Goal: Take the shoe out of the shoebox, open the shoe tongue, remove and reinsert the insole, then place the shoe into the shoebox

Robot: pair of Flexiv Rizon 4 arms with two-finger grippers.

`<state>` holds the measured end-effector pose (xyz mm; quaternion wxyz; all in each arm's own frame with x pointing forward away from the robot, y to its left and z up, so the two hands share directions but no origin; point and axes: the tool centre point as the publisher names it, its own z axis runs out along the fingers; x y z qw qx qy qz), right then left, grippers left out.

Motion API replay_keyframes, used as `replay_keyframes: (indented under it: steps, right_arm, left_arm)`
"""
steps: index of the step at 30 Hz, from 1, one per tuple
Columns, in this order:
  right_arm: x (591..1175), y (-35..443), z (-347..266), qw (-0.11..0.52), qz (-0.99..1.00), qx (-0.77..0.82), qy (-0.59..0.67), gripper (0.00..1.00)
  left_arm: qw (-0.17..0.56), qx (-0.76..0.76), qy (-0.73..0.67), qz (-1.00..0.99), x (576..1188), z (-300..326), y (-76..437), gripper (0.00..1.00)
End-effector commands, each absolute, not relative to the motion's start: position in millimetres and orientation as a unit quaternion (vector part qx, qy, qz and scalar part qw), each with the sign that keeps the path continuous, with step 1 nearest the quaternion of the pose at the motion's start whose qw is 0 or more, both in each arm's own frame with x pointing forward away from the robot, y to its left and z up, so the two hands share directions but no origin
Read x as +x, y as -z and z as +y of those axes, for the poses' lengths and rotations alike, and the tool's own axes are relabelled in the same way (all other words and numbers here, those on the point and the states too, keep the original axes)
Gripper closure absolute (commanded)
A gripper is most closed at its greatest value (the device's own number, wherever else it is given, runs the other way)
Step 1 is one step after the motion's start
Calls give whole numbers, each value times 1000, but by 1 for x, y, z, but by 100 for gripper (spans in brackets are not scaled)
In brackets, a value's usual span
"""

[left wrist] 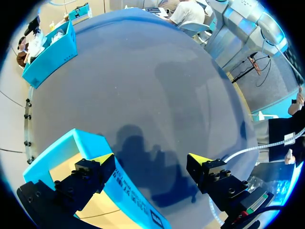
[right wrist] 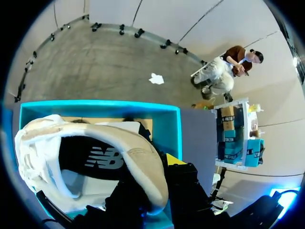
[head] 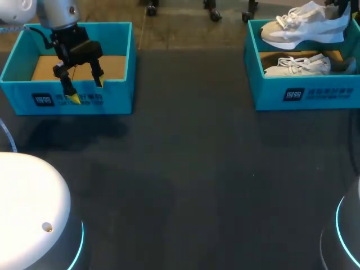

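One cream-white lace-up sneaker (head: 304,28) with a thick pale sole and dark lining is raised above the right-hand teal cardboard shoebox (head: 306,93) at the far right of the dark grey worktop (head: 197,169). Its toe points toward the middle. A second white sneaker (head: 298,66) lies within that box.

Right gripper (right wrist: 153,174): fingers clamped on the raised sneaker's heel collar, one inside, one outside.

Left gripper (head: 86,90): hangs pointing down over the front wall of the left-hand teal cardboard shoebox (head: 115,104), fingers spread wide apart and holding nothing. The brown card floor is visible inside.
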<state>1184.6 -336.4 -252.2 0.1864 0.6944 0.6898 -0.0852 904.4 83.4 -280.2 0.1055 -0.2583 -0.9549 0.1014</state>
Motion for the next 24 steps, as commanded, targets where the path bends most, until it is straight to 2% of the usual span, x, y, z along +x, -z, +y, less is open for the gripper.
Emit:
replay_keyframes:
  steps: [1,24]
  right_arm:
    - [1187,248,-337,183,690,694,86,100]
    - [1199,284,-354,209,651,724,89,100]
  left_arm:
    - [106,-259,-100,-955,905,84,280,0]
    - [106,-259,-100,-955,905,84,280,0]
